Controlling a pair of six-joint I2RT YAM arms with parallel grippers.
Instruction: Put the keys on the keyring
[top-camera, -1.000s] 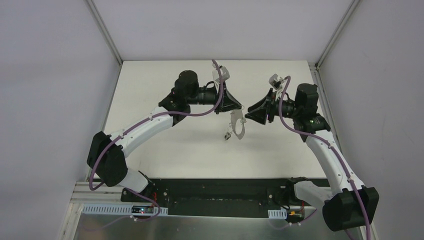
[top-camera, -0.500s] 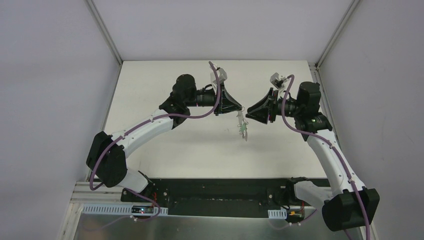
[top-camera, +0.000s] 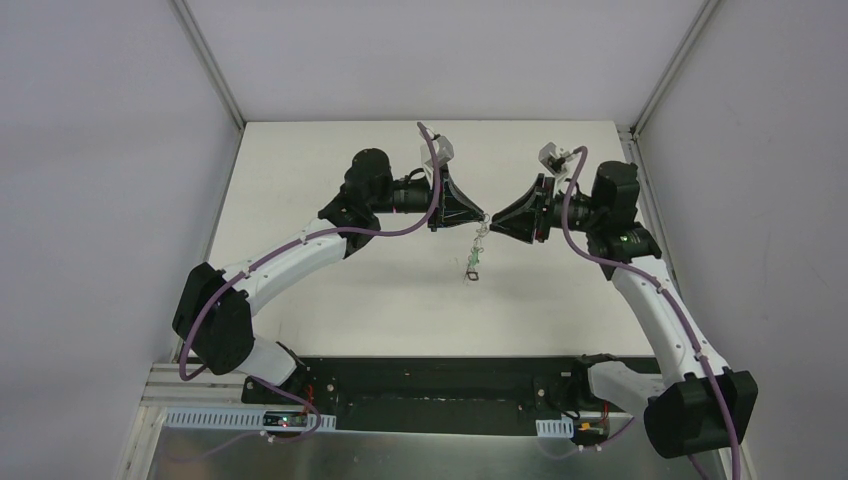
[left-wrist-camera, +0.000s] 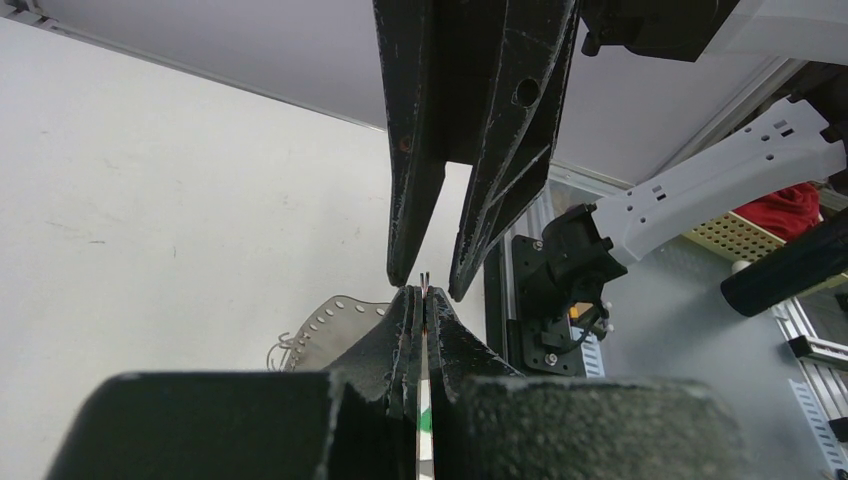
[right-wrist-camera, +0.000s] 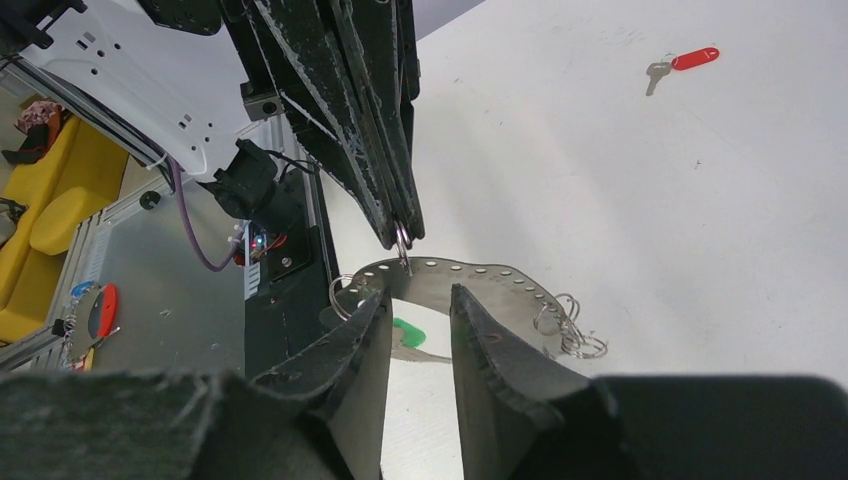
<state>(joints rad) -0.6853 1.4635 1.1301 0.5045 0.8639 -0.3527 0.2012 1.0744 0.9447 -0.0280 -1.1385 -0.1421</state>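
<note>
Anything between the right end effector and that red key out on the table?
Yes, the keyring. Its grey perforated band hangs right across the open tips of the right end effector, pinched by a small loop in the left end effector. Past it, nothing visible lies before the red key.

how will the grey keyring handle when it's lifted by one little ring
Probably swings and twists: the keyring hangs from one small ring in the left pincer. Likely stiff, being thin perforated metal holding its curve. Its loose rings may snag.
</note>
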